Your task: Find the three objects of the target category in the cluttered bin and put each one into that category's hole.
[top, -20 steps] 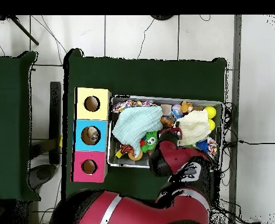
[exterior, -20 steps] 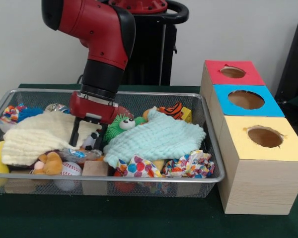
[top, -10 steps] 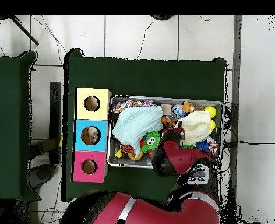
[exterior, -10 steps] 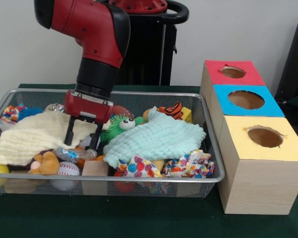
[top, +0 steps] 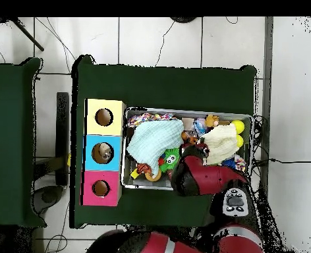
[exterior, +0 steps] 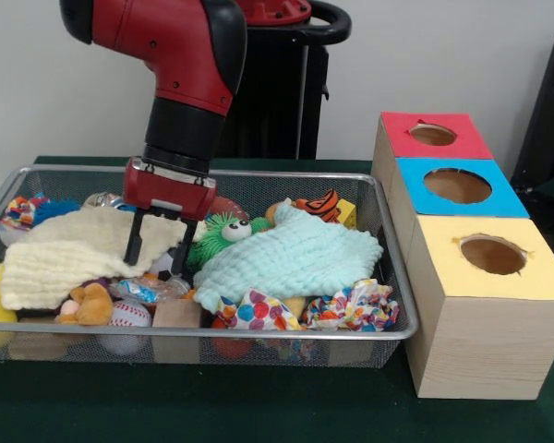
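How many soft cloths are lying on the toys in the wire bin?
2: a cream-yellow waffle cloth at the bin's left beside the gripper, and a mint-green waffle cloth in the middle. Others may lie hidden underneath.

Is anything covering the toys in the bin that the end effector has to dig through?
Yes. A cream cloth lies over the toys beside the end effector, and a mint cloth covers the middle of the bin.
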Motion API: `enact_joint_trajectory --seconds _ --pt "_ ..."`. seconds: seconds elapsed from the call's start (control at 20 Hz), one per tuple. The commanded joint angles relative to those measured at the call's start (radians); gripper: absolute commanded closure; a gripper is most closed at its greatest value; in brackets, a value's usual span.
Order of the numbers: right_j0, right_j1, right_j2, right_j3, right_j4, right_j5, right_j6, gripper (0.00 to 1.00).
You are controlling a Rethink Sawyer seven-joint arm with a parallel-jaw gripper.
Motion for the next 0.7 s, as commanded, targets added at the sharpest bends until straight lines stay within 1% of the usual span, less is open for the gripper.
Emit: enact_joint_trajectory --seconds 0.05,0.15,0.45,0.6,0.65,0.7 --pt "-0.064 -0.098 0.197 0.063 -0.003 0.155 0.098 0.0" --pt "-0.072 -0.116 0.212 0.075 0.01 0.184 0.098 0.0" --pt "-0.085 -0.106 0.228 0.068 0.02 0.199 0.104 0.0" --pt "-0.077 -0.085 0.211 0.066 0.068 0.185 0.155 0.0" --pt "-0.063 -0.066 0.191 0.065 0.105 0.164 0.196 0.0" --pt "-0.059 -0.056 0.183 0.067 0.129 0.157 0.215 0.0"
